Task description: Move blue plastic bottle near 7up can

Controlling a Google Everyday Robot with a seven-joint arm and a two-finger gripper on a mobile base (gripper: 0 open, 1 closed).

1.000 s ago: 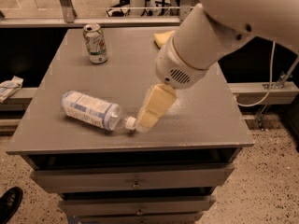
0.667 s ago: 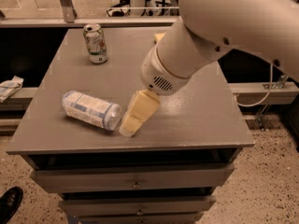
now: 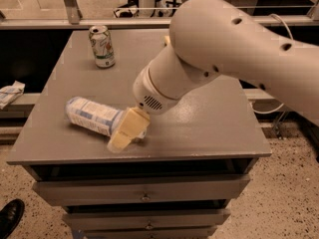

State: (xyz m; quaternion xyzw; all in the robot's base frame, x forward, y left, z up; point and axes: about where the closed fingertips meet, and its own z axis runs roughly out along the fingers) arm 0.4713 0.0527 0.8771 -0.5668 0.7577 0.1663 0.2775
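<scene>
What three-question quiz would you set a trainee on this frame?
1. True or false: the bottle lies on its side on the table.
2. Fill in: the can stands ____ near the table's back edge.
3. Where is the gripper? A: above the can. B: at one end of the bottle. C: beyond the table's edge.
Key: 1 true; 2 upright; 3 B.
</scene>
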